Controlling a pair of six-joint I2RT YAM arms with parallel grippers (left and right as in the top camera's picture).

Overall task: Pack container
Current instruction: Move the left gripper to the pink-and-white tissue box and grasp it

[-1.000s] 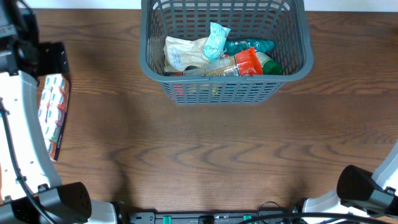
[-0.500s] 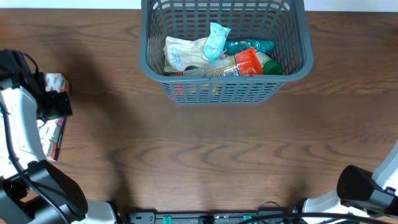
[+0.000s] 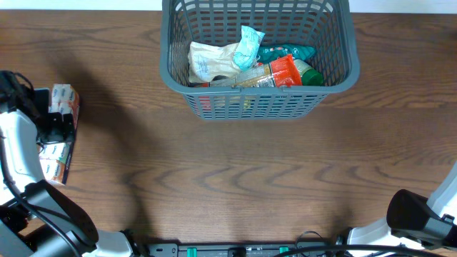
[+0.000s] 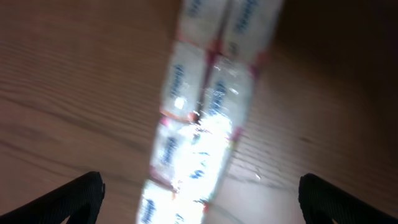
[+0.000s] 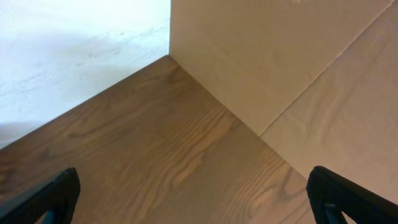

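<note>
The dark grey basket (image 3: 168,64) stands at the back middle of the table and holds several packets and a bottle (image 3: 275,71). A flat white pack of small sachets with red and blue print (image 3: 63,107) lies at the far left edge of the table. My left gripper (image 3: 50,125) hangs over that pack and hides its middle. In the left wrist view the pack (image 4: 205,118) lies blurred below my open fingers (image 4: 199,193), which straddle it without touching. My right gripper (image 5: 196,199) is open and empty over bare wood.
The right arm's base (image 3: 418,214) sits at the front right corner. The right wrist view shows a table corner with a white floor (image 5: 74,50) and a tan board (image 5: 280,56) beyond it.
My left arm has swung forward along the left edge, from the back left corner down over the sachet pack. The basket and the right arm have not moved.
</note>
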